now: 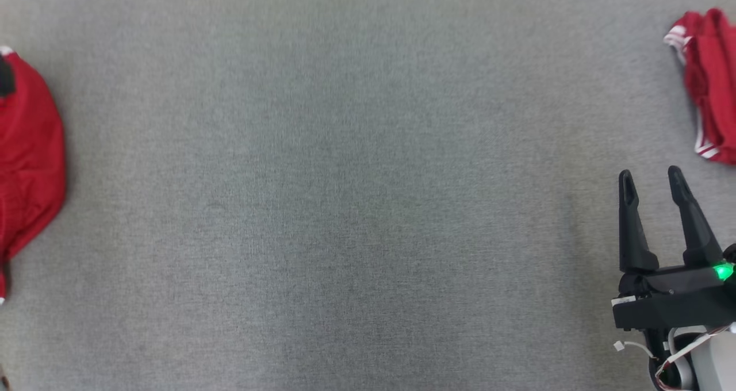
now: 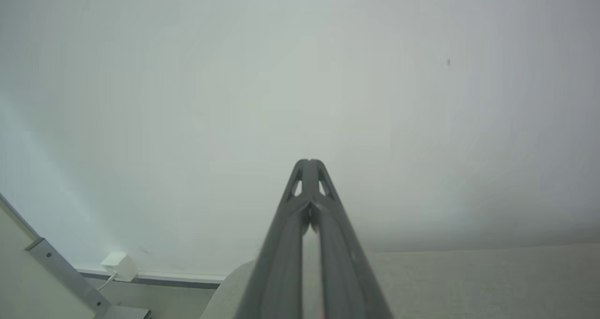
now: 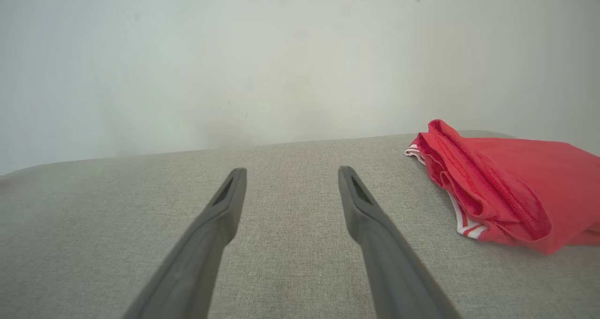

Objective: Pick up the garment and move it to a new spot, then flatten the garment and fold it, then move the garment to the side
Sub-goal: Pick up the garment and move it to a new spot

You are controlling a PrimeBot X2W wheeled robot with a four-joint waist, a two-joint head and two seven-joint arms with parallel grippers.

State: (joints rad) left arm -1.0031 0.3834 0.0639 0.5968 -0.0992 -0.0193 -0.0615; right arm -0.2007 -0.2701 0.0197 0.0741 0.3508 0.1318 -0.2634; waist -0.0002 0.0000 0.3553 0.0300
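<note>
Garment (image 1: 29,161) is bunched at the left edge of the grey table (image 1: 345,207), likely next to grab; left gripper (image 2: 309,162) is pinched together, can't tell on what. Right gripper (image 1: 650,173) spread, waiting near a folded red bundle (image 3: 506,183) parked aside

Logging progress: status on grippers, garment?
Left gripper shut, hold unconfirmed. Right gripper open, empty. Red garment at left edge. Second red garment, white-trimmed, near right gripper.
</note>
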